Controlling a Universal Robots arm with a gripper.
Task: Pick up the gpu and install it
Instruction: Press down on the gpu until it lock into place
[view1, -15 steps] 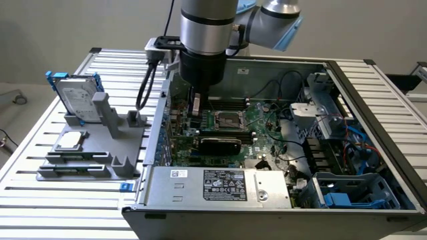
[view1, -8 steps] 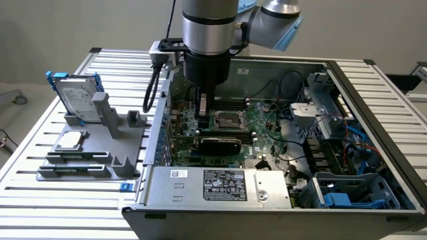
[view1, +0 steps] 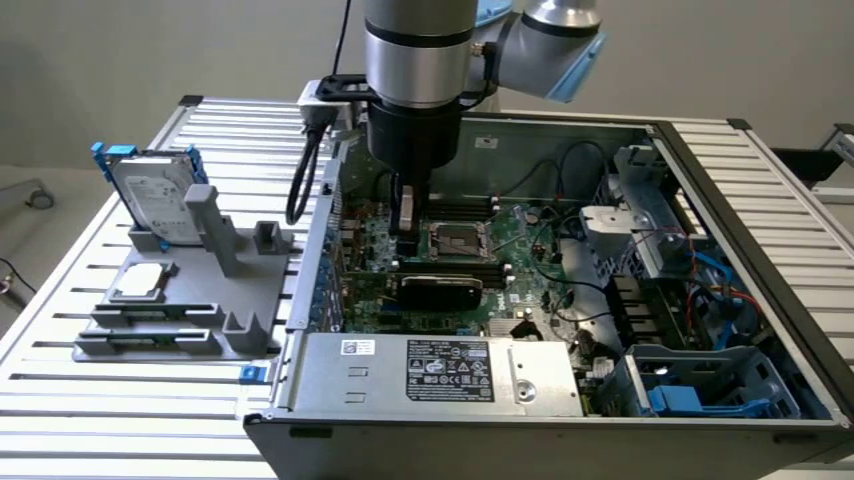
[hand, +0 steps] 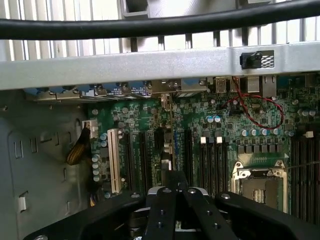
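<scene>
- While the gripper (view1: 404, 230) hangs inside the open computer case (view1: 787, 250), its jaws are clenched together. I see nothing between them, and the wrist view shows the black fingers (hand: 159, 210) meeting at their tips.
- The gpu (view1: 441, 290) stands on edge on the motherboard (view1: 534, 250), below the gripper and just to one side of it. Its black rounded shroud faces outward. That upright pose along the line of the slots suggests it sits in a slot, though I cannot tell whether it is pressed fully home.
- A gap separates the fingertips from the card's top edge, so the card appears to be held up by the board, not by the arm.
- The CPU socket (view1: 454, 240) lies under the gripper's other side, close by and apart from the card.
- The grey rack (view1: 160, 330) with the hard drive (view1: 150, 200) stands well away from the gripper, outside the case.
</scene>
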